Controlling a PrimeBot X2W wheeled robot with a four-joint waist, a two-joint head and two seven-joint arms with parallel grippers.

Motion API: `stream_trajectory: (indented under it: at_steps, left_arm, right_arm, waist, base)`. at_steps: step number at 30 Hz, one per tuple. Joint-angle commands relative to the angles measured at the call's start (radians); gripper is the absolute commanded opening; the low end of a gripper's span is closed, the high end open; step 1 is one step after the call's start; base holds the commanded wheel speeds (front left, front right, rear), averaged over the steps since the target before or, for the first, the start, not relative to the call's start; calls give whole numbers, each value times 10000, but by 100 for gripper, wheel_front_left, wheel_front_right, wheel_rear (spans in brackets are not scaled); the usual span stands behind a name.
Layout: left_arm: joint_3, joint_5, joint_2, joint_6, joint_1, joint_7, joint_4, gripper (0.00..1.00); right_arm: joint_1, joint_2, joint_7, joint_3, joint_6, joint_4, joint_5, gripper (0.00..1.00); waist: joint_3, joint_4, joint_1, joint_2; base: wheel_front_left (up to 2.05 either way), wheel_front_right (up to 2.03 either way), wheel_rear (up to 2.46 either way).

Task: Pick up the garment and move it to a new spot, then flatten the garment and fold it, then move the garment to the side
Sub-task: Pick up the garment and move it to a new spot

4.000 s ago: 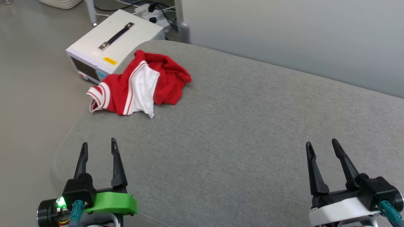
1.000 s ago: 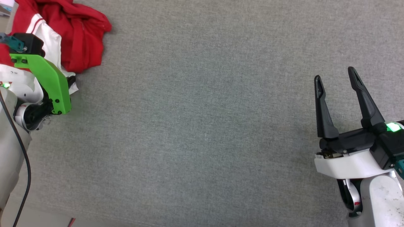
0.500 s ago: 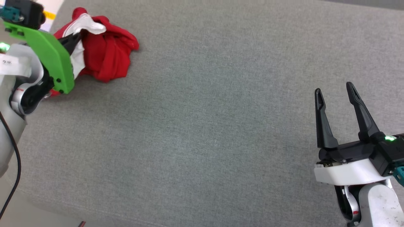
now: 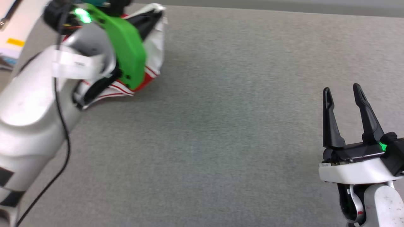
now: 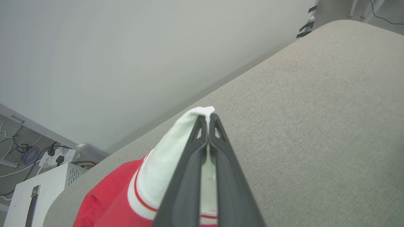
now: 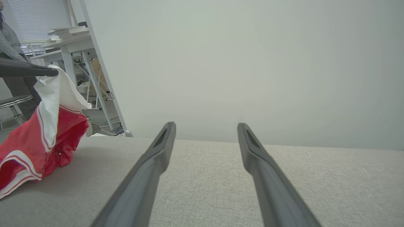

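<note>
The garment, red with a white sleeve and red-white striped trim, hangs bunched from my left gripper at the upper left of the grey padded surface. Its lower folds still touch the surface. In the left wrist view the left gripper is shut on the white sleeve, with red cloth drooping below. The right wrist view shows the garment hanging at far left. My right gripper stands open and empty at the lower right, far from the cloth, its own view showing nothing between the fingers.
The grey padded surface stretches wide between the arms. A white box with a handle and a power strip sit on the floor beyond its left end. A pale wall runs behind. A person, a stool and desks are far left.
The head camera has shifted. My left gripper has lifted the garment by its white sleeve off the heap and carried it rightward. The right gripper has stayed open.
</note>
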Motion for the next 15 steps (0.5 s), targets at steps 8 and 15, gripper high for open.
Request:
stream_trajectory:
  at_steps: [8,15]
  left_arm:
    - [-1593,178,-1599,-25,-907,-76,-301,0]
    - [-3260,-112,-3088,-25,-1323,-469,274,0]
  right_arm:
    - [-43,-19,-46,-282,-7,-54,481,100]
    - [-172,-19,-46,-736,-7,-87,716,100]
  waist:
    - [302,-2006,1,-1]
    - [718,-2745,1,-1]
  base:
    - [0,0,0]
    - [0,0,0]
